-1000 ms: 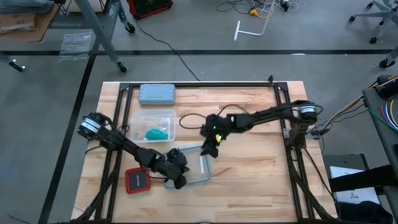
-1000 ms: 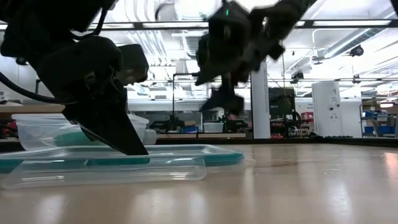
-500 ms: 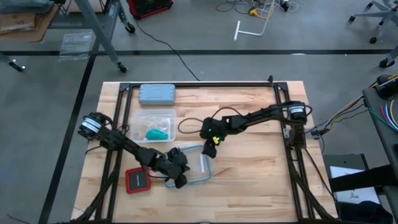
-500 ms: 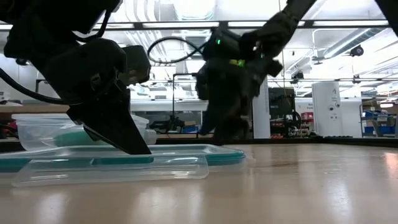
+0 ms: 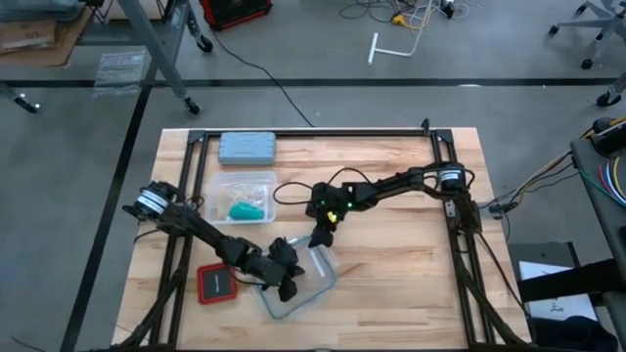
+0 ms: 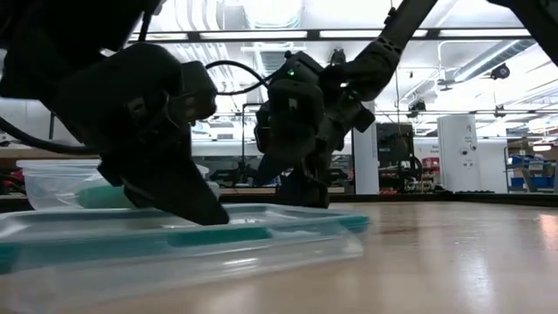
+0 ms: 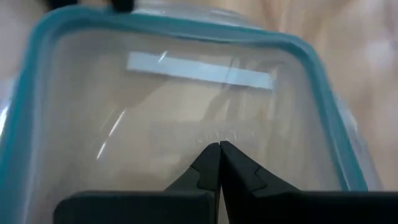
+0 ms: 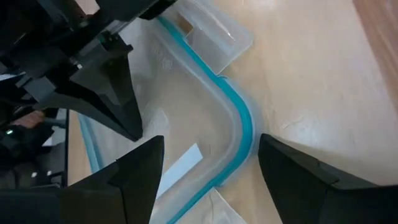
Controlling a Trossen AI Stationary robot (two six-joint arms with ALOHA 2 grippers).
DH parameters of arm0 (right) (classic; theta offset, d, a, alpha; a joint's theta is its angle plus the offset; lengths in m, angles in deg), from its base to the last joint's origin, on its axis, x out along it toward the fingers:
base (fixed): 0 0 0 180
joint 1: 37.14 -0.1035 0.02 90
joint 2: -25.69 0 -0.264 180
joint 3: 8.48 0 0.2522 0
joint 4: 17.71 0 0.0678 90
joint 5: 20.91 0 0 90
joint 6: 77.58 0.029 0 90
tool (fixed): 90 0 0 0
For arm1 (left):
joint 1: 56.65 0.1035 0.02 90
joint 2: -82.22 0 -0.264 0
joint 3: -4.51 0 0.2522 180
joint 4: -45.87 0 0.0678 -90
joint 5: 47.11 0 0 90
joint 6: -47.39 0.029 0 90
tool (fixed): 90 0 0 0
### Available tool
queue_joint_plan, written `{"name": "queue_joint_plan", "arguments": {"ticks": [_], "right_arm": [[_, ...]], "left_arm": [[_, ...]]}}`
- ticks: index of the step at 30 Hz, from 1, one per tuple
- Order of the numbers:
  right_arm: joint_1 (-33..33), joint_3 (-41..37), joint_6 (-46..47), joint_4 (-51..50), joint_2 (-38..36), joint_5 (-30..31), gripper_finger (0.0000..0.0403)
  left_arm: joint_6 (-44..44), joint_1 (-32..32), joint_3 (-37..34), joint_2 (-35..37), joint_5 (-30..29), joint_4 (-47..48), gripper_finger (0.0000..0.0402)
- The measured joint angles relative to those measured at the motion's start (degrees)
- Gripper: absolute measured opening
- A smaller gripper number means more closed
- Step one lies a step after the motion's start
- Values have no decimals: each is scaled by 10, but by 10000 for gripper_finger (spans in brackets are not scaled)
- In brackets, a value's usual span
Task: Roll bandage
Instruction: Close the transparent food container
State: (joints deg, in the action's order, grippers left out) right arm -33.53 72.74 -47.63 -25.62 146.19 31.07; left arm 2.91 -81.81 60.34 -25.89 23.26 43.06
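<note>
The bandage [image 5: 245, 208], a teal-green bundle, lies inside a clear plastic container [image 5: 266, 183] in the left-centre of the high view, just below a grey-blue case [image 5: 246, 148]. Its long axis runs roughly left to right across the frame. In the low view it shows as a teal shape [image 6: 105, 197] inside the container [image 6: 48, 179] at far left.

Neither arm is on it. The left gripper [image 5: 286, 284], lower centre of the high view, presses its tips onto a clear lid with a teal rim [image 5: 318, 284]; the left wrist view shows its fingers [image 7: 211, 163] pinched together, nothing between them. The right gripper [image 5: 320, 235] hovers at the lid's upper edge, and the right wrist view shows its fingers [image 8: 140, 168] spread wide either side of the rim [image 8: 239, 124]. The bandage lies up and to the left of both grippers; the right looks slightly nearer.

Only the high view shows the bandage's place relative to the arms, and a red-and-black square object [image 5: 214, 283] at lower left.
</note>
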Motion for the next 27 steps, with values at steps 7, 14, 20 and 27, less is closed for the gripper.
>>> {"name": "queue_joint_plan", "arguments": {"ticks": [7,14,20,27], "right_arm": [[0,17,-28,-43,4,-21,248],[-2,22,-41,-44,5,-72,247],[-2,43,-46,-52,8,-116,244],[-46,54,-66,-11,8,-255,225]], "left_arm": [[4,0,2,-34,-18,-60,0],[7,3,3,-34,-23,-62,0],[2,3,3,-34,-23,-63,0],[3,16,1,-40,-116,-51,0]]}}
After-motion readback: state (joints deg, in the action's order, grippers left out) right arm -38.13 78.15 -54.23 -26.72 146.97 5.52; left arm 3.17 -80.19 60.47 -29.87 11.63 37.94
